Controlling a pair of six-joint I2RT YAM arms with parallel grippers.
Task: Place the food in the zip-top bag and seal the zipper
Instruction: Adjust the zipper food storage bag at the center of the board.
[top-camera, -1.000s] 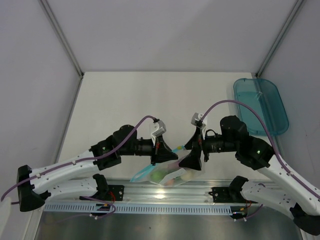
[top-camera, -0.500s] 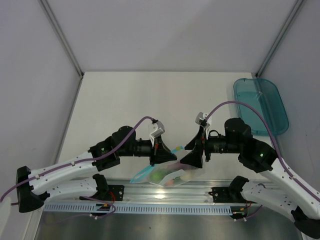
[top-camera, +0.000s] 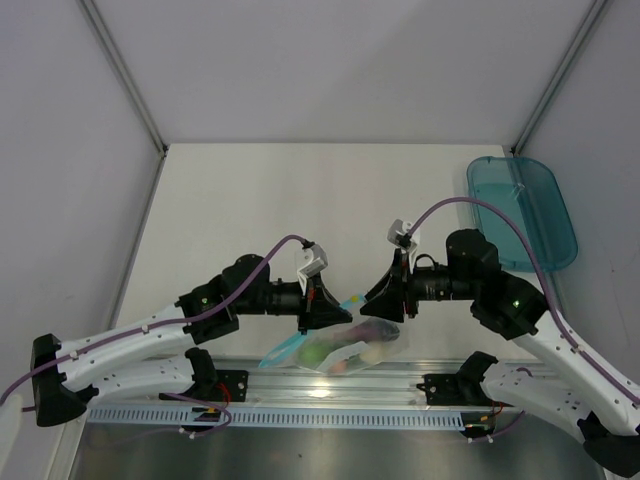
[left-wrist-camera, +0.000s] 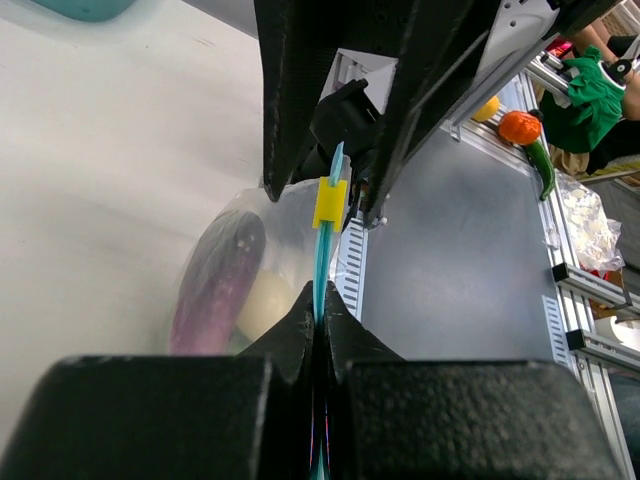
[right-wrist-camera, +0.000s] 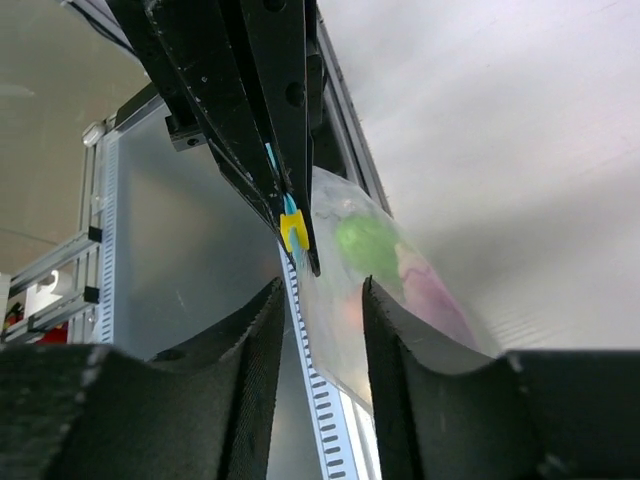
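The zip-top bag hangs clear and crinkly over the table's near edge, with the food inside. Through the plastic I see a purple eggplant, a pale yellowish piece and a green piece. My left gripper is shut on the teal zipper, just behind its yellow slider. My right gripper faces it from the other side. Its jaws stand apart on either side of the zipper's line near the yellow slider, touching nothing.
A teal translucent tray lies at the back right of the table. A slotted aluminium rail runs along the near edge under the bag. Loose toy vegetables lie off the table beyond the rail.
My right gripper's jaws have narrowed a good deal around the zipper line and the arm has shifted slightly left. The left gripper and the bag have stayed put.
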